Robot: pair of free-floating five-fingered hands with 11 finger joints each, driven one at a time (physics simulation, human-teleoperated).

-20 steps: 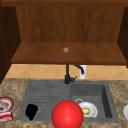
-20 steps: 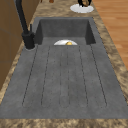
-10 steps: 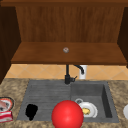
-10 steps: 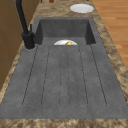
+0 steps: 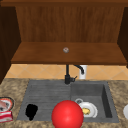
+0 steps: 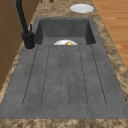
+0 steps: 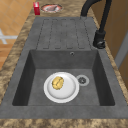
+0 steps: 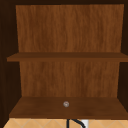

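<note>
My left hand (image 5: 31,111) shows as a dark shape over the ribbed draining board (image 5: 47,95) at the sink's left, touching nothing I can make out. Just right of it, a large red ball (image 5: 67,115) sits low in the front view, in front of the basin. In the basin (image 7: 37,62) lies a white plate (image 7: 67,91) with a yellow piece of food (image 7: 57,83) on it, beside the drain (image 7: 82,80).
A black tap (image 5: 67,75) stands behind the sink. On the left counter are a plate of meat (image 7: 51,8) and a red can (image 7: 36,8). A white plate (image 6: 81,8) lies on the right counter. A small grey knob-like object (image 8: 66,104) rests on the lower shelf.
In the left side view, a dark shape beside the white counter plate one second ago is gone. The left hand and the red ball have not moved.
</note>
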